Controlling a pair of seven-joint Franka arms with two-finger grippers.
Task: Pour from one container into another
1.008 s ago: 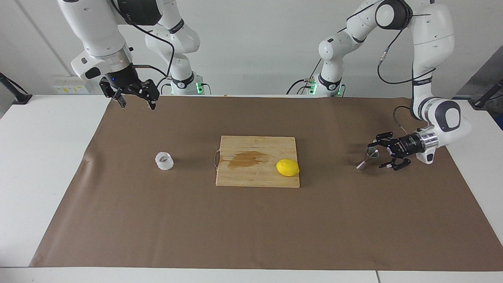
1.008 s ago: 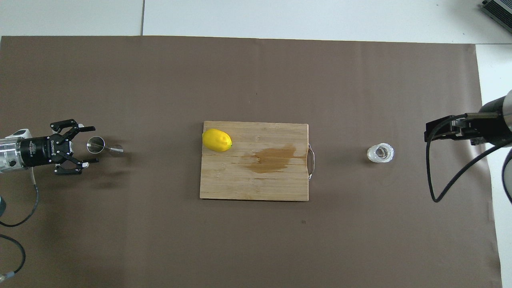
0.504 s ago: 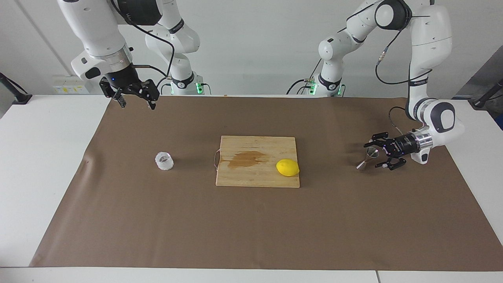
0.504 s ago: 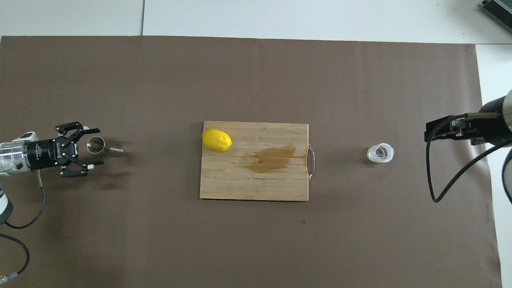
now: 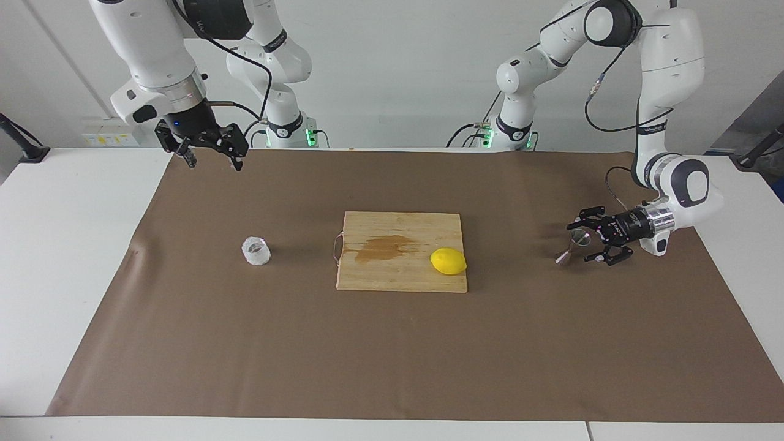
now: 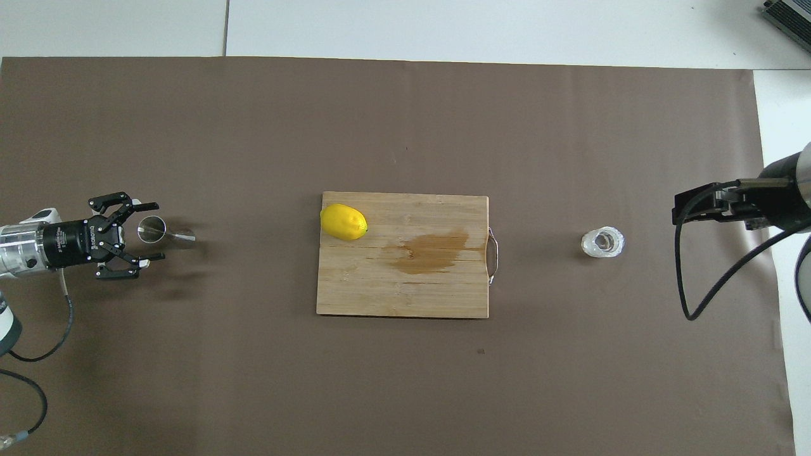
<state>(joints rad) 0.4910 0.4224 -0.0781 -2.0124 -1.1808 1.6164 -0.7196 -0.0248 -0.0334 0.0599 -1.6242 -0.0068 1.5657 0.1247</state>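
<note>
1. Brown paper (image 5: pixel 392 343) is seen covering most of the table (image 5: pixel 67 257); its lower half in the facing view carries nothing.
2. At mid-height of the frames, a pale wooden cutting board (image 5: pixel 401 251) with a darker stain is set at the centre, and a yellow lemon (image 5: pixel 448 261) lies on its corner toward the left arm's end.
3. The small, squat, translucent whitish cup (image 5: pixel 256 251) with crinkly walls is stood upright on the paper at centre-left of the facing view, toward the right arm's end and well apart from the board.
4. The small shiny steel hourglass jigger (image 5: pixel 574 245) is placed at centre-right of the facing view, toward the left arm's end. Whether it stands square or tilts cannot be told.
5. The left gripper (image 5: pixel 593 244) is held low and level, just beside the jigger, with its fingers (image 6: pixel 140 206) spread apart around the jigger's upper cone; contact is not made out. The gripper's axis is pointed along the table toward the board, so the jigger lies straight ahead of it, and a short advance and a closing are judged to be what the grasp needs.
6. At upper left of the facing view, the right gripper (image 5: pixel 211 153) is held high with fingers spread, above the paper's edge; that arm waits, though it is the nearer one to the cup.
</note>
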